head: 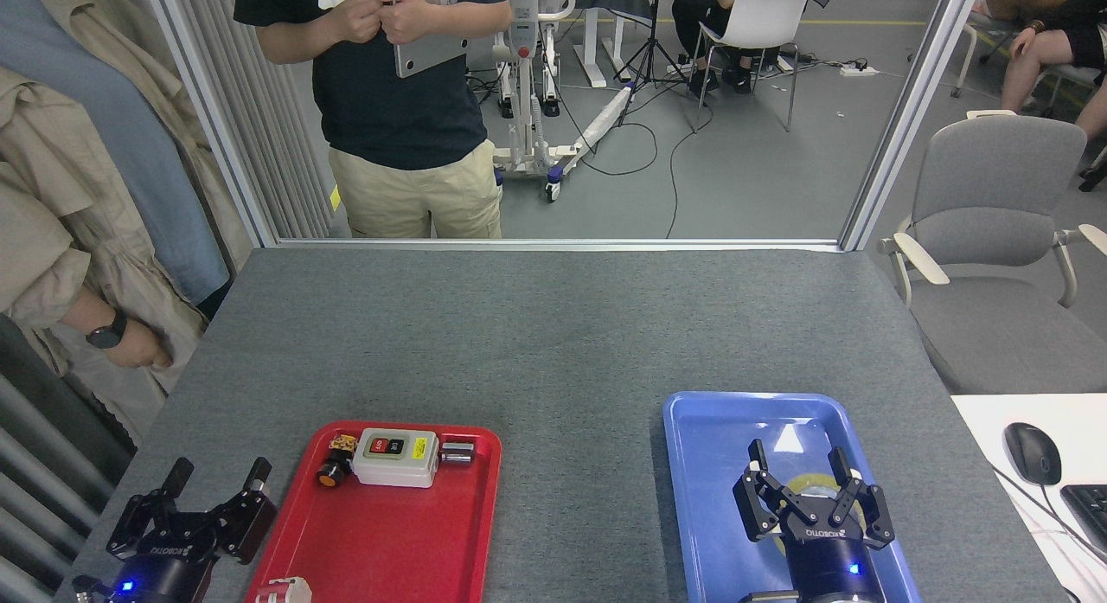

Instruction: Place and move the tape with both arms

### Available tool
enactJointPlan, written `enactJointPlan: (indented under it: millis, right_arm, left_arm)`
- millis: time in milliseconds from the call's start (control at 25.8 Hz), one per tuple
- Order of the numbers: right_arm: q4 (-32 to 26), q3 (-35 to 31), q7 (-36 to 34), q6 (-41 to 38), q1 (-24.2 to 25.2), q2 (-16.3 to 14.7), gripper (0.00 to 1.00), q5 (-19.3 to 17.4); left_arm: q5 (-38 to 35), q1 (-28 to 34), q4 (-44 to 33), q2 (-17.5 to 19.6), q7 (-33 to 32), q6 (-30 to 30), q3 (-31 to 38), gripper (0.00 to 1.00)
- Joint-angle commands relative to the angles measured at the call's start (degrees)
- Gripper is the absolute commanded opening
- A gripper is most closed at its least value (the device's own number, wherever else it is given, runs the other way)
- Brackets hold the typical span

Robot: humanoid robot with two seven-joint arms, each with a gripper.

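A grey felt-covered table [553, 343] fills the middle of the room. On its near left lies a red tray [389, 542] with a white switch box [396, 457] at its far end, an orange-capped button [329, 474] just left of the box and a small metal cylinder [457, 452] just right. A blue tray [718, 421] sits near right. Beyond the far edge stands a person in a dark shirt and khaki shorts [406, 110] holding a grey panel. A grey office chair [995, 240] stands right, and a computer mouse [1033, 452] rests on a white desk [977, 413].
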Motion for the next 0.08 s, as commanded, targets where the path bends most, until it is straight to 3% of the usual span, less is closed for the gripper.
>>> enactJointPlan:
  millis: [0,39]
  right_arm:
    - [-0.02,0.0,-0.01,0.0,0.06,0.09,0.99,0.0]
    - [0.07,0.0,-0.01,0.0,0.06,0.09,0.99,0.0]
  left_arm:
    - [-0.7,-0.79,-0.37,-0.73,0.14,1.89,-0.49,1.0]
    - [-0.61,-0.71,-0.72,-0.64,0.66,1.98,-0.49,1.0]
